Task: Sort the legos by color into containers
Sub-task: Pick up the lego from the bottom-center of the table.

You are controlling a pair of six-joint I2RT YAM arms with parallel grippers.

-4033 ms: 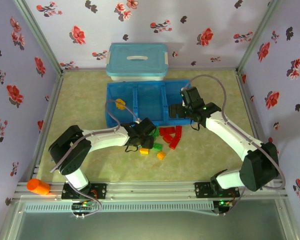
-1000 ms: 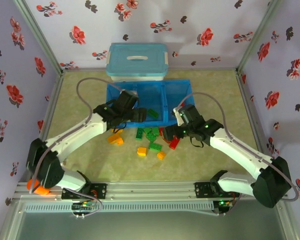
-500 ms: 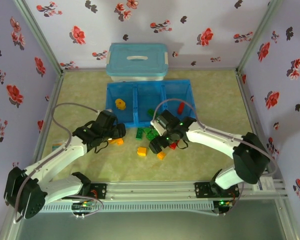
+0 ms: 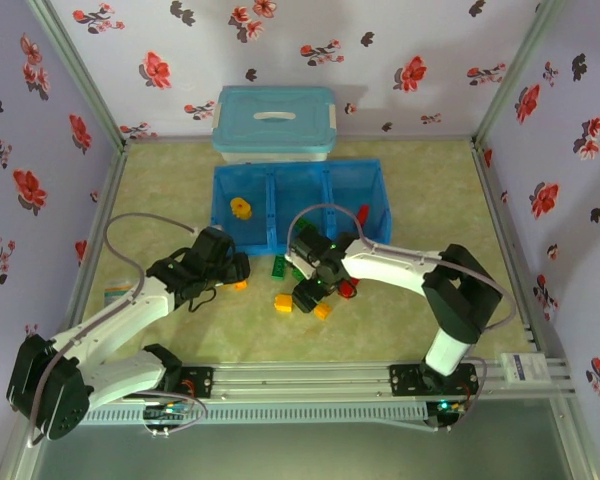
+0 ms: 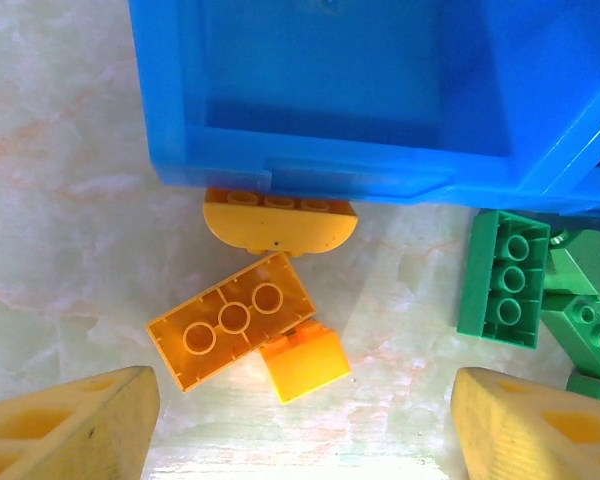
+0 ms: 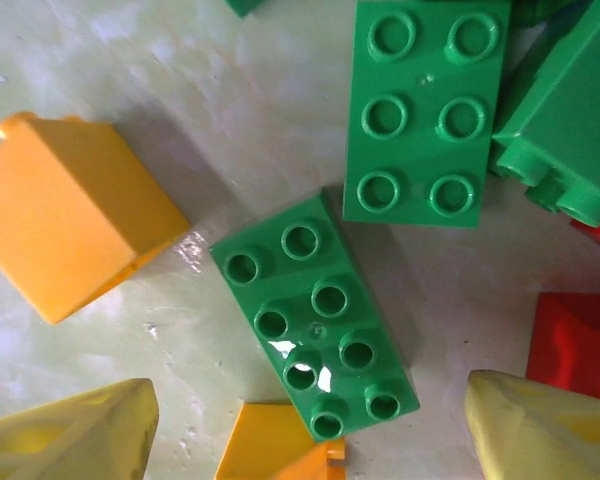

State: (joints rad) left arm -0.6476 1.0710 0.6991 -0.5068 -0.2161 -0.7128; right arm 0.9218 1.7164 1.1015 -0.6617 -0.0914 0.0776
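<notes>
Our left jaws, spread, frame an orange brick (image 5: 232,320) for pinching. Our right jaws, spread too, frame a green brick (image 6: 315,345).

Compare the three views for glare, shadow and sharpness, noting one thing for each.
Right wrist: white glints of glare sit on the green eight-stud brick and the table; the yellow fingers at the bottom corners are soft. Left wrist: the orange three-stud brick is sharp, a soft shadow beside it. Top external: even light, the loose bricks too small for detail.
</notes>
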